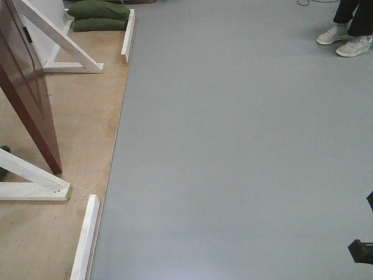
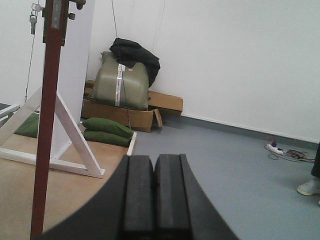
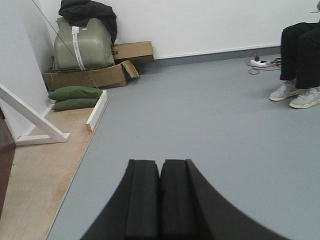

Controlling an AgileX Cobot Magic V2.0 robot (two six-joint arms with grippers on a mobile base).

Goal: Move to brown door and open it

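Here, the front view shows the brown door [image 1: 22,87] at the far left, a glossy reddish-brown leaf cut off by the left and top edges of the picture. Its lower corner comes down over a plywood platform [image 1: 81,116]. White braces [image 1: 58,41] stand on the platform behind the door, and another brace lies in front of it. The grey floor [image 1: 245,146] fills the rest of the view.

In the left wrist view the door is seen edge-on as a narrow red-brown strip [image 2: 47,125]. A brass plate [image 2: 56,15] sits at its top end, and silver keys [image 2: 33,20] hang just to the left of it. The left gripper [image 2: 154,167] is at the bottom centre, its two black pads pressed together with nothing between them, well apart from the door.

The right gripper [image 3: 160,172] is likewise fully closed and holds nothing. It points over the grey floor, with the platform edge to its left.

Green sandbags [image 3: 75,97] lie at the far end of the platform. Beyond them, against the white wall, are cardboard boxes [image 3: 100,75] carrying an olive bag [image 2: 120,82] with a black garment [image 2: 135,52] on top. A person's pale shoes [image 3: 295,95] rest on the floor at the right, and a power strip [image 2: 275,148] lies near the wall.
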